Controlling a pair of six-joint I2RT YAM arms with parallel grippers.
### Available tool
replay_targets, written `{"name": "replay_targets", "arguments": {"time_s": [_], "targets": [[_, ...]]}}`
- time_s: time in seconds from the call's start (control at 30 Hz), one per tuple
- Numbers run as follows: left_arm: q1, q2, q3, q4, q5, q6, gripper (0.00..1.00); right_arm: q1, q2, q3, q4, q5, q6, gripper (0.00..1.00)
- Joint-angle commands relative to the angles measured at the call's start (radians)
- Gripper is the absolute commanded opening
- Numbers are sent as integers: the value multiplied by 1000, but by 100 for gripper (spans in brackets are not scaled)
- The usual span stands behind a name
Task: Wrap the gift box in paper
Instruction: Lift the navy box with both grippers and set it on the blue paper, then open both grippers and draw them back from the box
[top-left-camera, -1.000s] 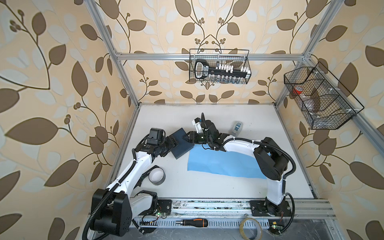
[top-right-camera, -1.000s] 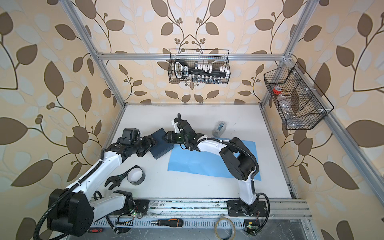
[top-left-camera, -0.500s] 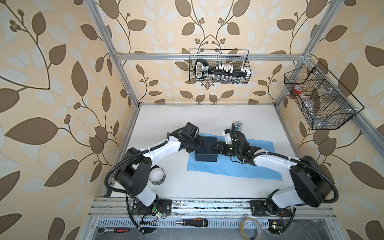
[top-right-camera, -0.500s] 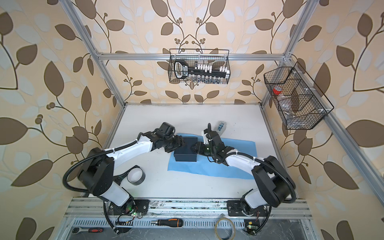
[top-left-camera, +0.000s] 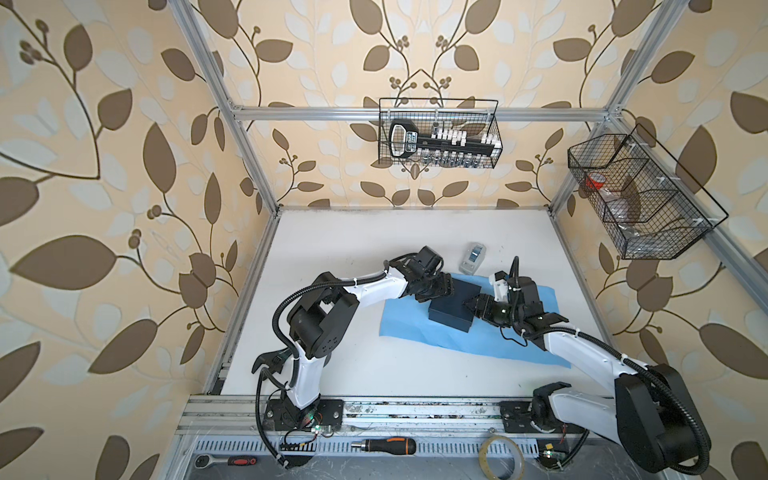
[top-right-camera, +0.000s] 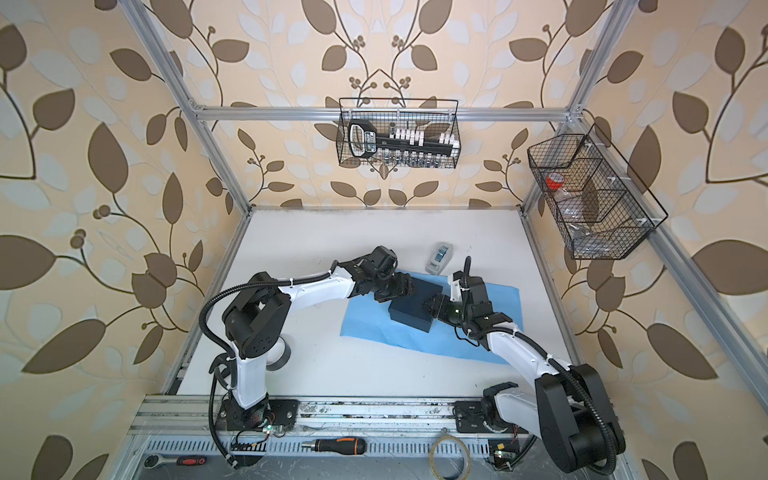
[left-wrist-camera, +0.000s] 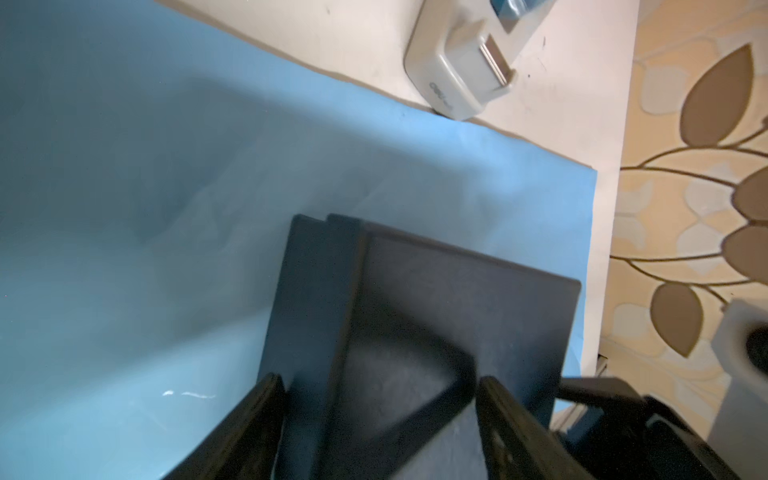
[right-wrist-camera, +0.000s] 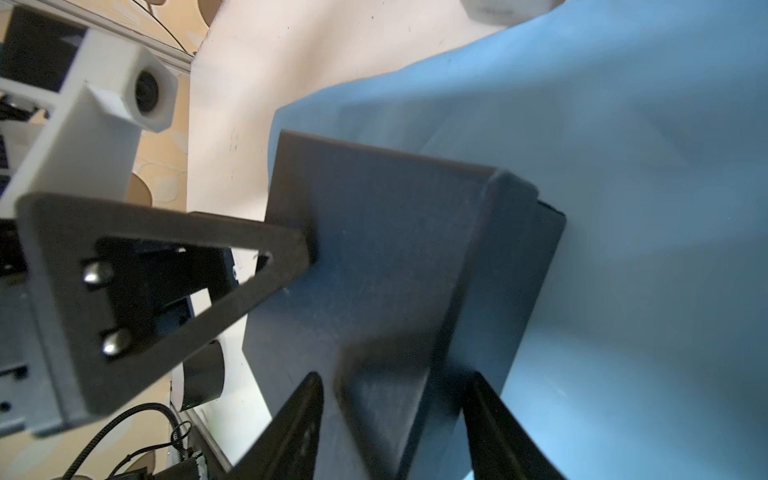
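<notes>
gift box (top-left-camera: 453, 309) sits on the blue paper (top-left-camera: 415, 334), toward the left arm's end; paper lies flat on the tabletop (top-left-camera: 374, 249). left fingers (left-wrist-camera: 262, 411) clamp one box corner. right fingers (right-wrist-camera: 299, 415) straddle the opposite corner, can't tell if gripping. tape dispenser (top-left-camera: 472, 257) just beside the paper's edge.

Table (top-left-camera: 374, 249): paper (top-left-camera: 415, 336), dispenser (top-left-camera: 472, 257), perhaps a tape roll (top-right-camera: 280, 356).

Gift box (top-left-camera: 453, 309) moved R, fr bare table (top-left-camera: 353, 249) onto paper (top-left-camera: 415, 332), now nr mid.
</notes>
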Motion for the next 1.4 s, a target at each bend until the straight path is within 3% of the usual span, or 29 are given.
{"name": "replay_targets", "arguments": {"time_s": [0.0, 0.13, 0.2, 0.37, 0.53, 0.9, 1.23, 1.37], "targets": [[-18, -69, -11, 46, 59, 10, 80, -32, -17, 42, -13, -17, -96, 63], [80, -179, -177, 67, 29, 33, 84, -51, -62, 48, -53, 91, -131, 77], [152, -197, -267, 147, 94, 15, 82, -60, -76, 40, -58, 132, -142, 82], [173, -131, -245, 143, 114, 56, 74, -135, -38, 44, -35, 146, -145, 85], [188, -95, -262, 139, 79, 77, 66, -178, 26, 46, -10, 165, -129, 83], [292, -147, -529, 247, 25, 72, 52, -209, 162, 13, 82, 242, -60, 76], [465, -275, -744, 314, 24, 92, 50, -117, 197, -39, 136, 241, -34, 63], [478, -422, -758, 271, 16, 98, 55, -67, 201, -40, 145, 237, -8, 56]]}}
